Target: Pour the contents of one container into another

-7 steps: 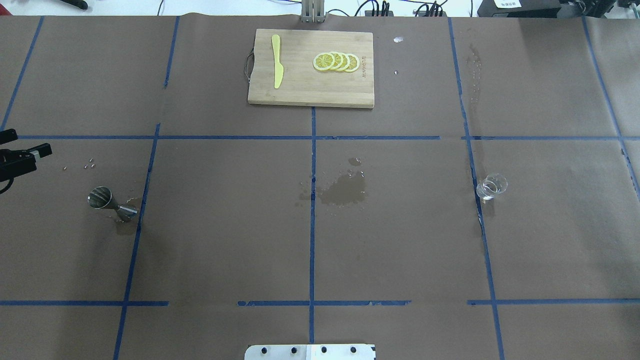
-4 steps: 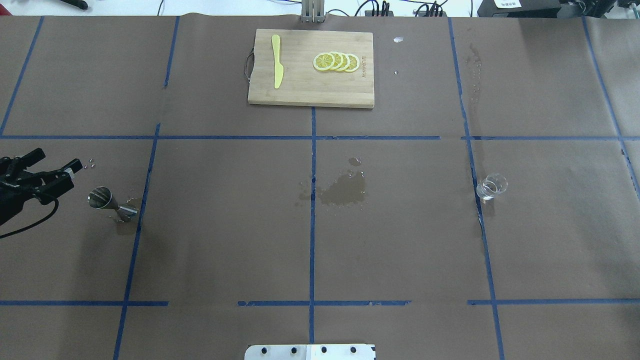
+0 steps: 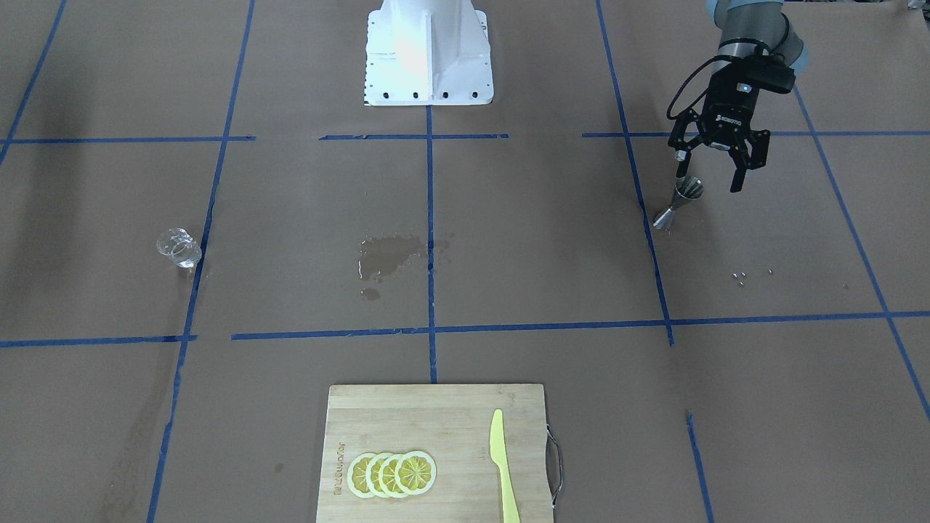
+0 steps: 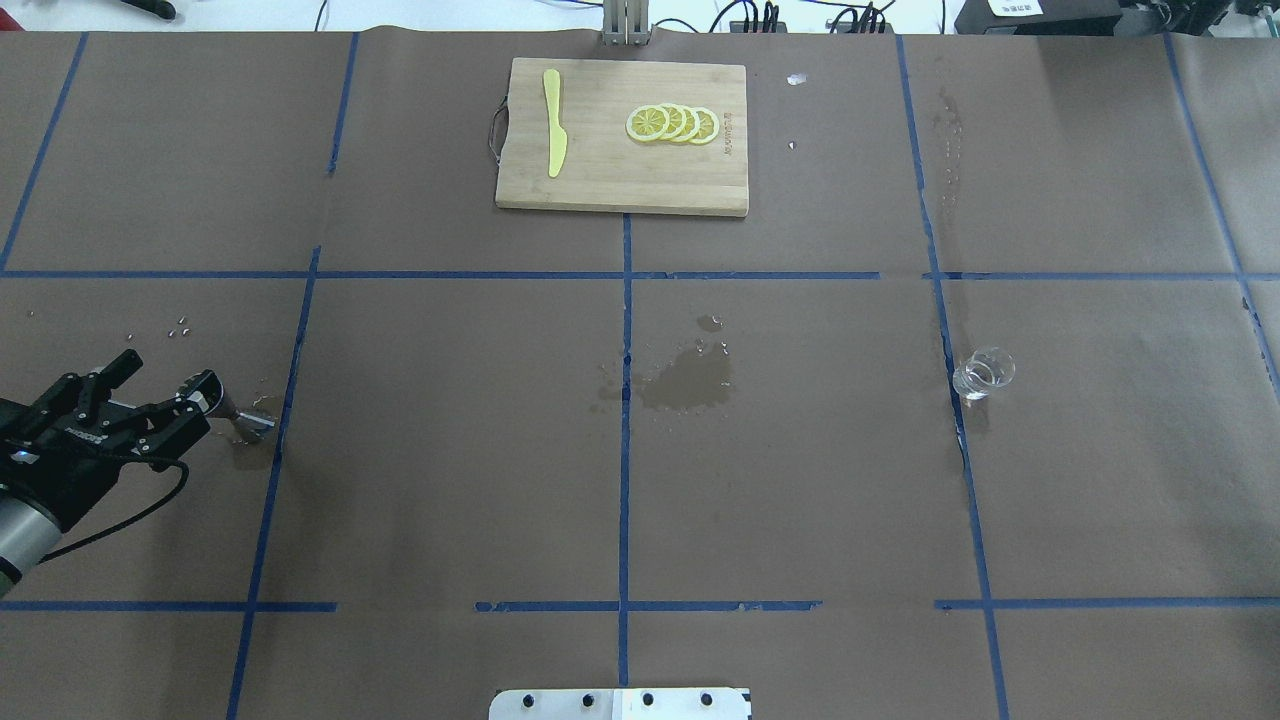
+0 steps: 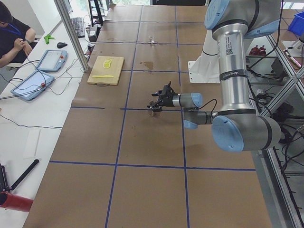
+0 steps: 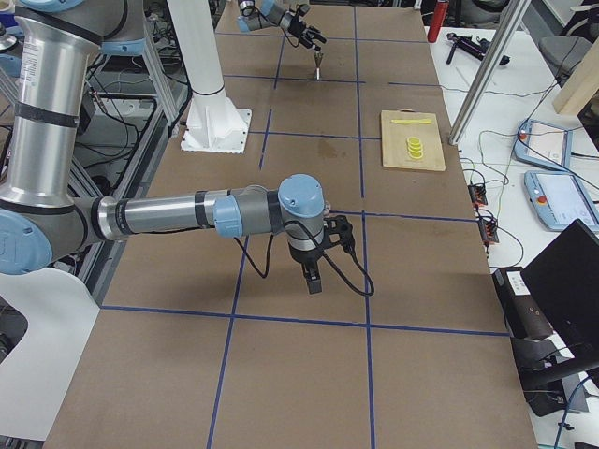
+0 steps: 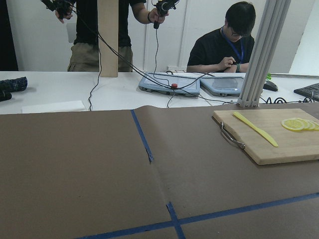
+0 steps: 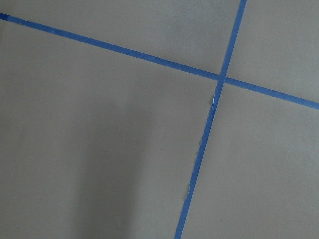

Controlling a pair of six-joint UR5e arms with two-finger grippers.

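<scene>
A steel jigger (image 3: 679, 201) stands upright on the brown paper on my left side. My left gripper (image 3: 707, 181) hovers open right at it, one fingertip (image 3: 678, 175) beside the upper cup. In the overhead view that gripper (image 4: 168, 370) hides the cup, and only the jigger's lower half (image 4: 247, 421) shows. I cannot tell whether a finger touches it. A small clear glass (image 4: 983, 373) stands far off on the right side, also seen as the glass (image 3: 179, 248) in the front view. My right gripper (image 6: 314, 281) shows only in the right side view, pointing down well above the table; I cannot tell its state.
A wooden cutting board (image 4: 600, 180) with lemon slices (image 4: 672, 123) and a yellow knife (image 4: 553, 122) lies at the far edge. A wet patch (image 4: 688, 382) darkens the paper mid-table. Small bits (image 4: 180, 325) lie beyond the jigger. People are at the bench beyond.
My left gripper has come in from the left edge, moving right and nearer, up to the jigger, and now covers its upper cup. The jigger and the glass have stayed put.
</scene>
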